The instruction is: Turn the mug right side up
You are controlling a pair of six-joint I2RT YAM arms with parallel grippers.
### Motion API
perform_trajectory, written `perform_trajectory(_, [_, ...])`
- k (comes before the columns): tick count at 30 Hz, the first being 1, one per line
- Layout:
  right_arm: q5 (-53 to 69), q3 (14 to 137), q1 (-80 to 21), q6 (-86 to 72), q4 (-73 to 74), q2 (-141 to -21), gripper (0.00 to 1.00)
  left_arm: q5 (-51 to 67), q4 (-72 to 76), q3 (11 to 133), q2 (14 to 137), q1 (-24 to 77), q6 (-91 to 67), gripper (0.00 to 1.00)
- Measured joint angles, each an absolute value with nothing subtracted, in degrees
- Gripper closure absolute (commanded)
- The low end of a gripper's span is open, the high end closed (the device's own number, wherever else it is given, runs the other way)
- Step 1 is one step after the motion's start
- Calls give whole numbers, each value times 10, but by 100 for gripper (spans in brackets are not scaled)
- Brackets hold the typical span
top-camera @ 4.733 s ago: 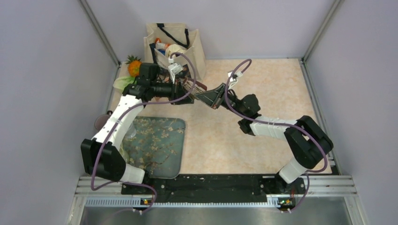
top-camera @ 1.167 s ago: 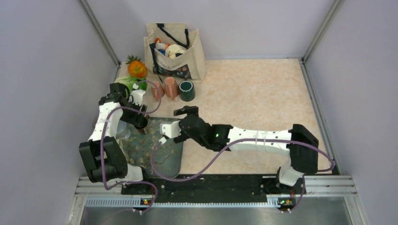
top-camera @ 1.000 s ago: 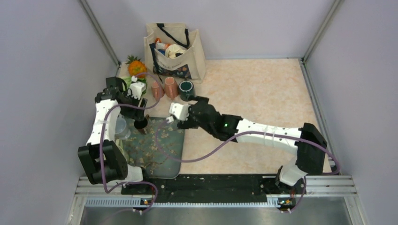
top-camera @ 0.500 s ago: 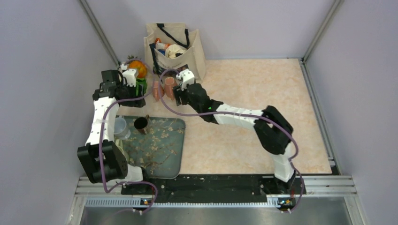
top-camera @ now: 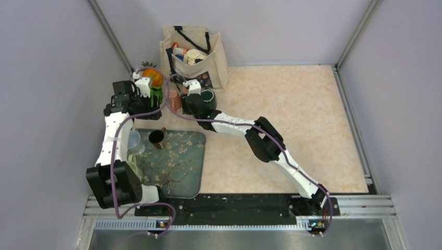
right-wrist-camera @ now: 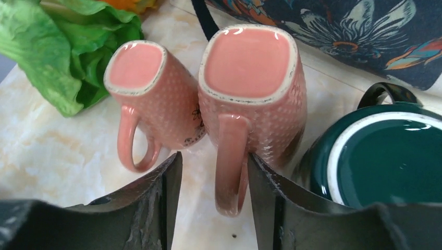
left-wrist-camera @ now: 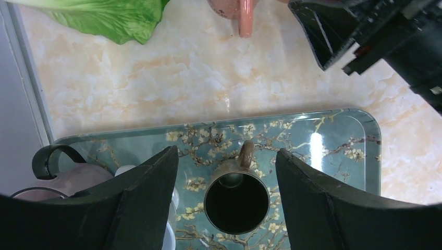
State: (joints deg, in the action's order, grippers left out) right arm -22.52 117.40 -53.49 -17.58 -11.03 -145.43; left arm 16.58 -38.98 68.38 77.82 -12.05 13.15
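Pink glazed mug [right-wrist-camera: 250, 78] stands base-up near the worktop's far left corner, in front of a tote bag [top-camera: 195, 49]. It sits close between a smaller pink mug [right-wrist-camera: 143, 88] and a dark green mug [right-wrist-camera: 385, 156], both also inverted. Right gripper [right-wrist-camera: 213, 160] has its fingers spread either side of the handle, apparently lined up to grasp and flip. Left gripper [left-wrist-camera: 226, 156], also spread and empty, hovers over a brown mug [left-wrist-camera: 237, 200] upright on a floral tray [left-wrist-camera: 333, 130].

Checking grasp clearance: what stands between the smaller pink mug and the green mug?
The larger pink mug, base up, stands between the smaller pink mug and the green mug; right wrist view shows it.
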Motion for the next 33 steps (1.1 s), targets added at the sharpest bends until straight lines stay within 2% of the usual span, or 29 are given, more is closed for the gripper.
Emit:
perform_trajectory(5, [-260, 1225, -535, -204, -58, -1484, 69, 174, -389, 681, 772, -121, 132, 26])
perform_trajectory(8, [-279, 1228, -535, -215, -45, -1485, 85, 182, -389, 681, 769, -121, 132, 26])
perform_trajectory(10, [-285, 1228, -535, -215, -45, -1486, 100, 185, -389, 681, 769, -121, 132, 26])
perform_trajectory(18, [-279, 1200, -535, -214, -76, -1477, 100, 206, -390, 681, 770, -121, 132, 23])
perform_trajectory(27, [-164, 904, -531, -250, -225, -1299, 100, 311, -391, 697, 791, -121, 61, 22])
perform_trajectory(33, [-142, 797, -531, -263, -314, -1176, 100, 399, -370, 707, 813, -121, -22, 23])
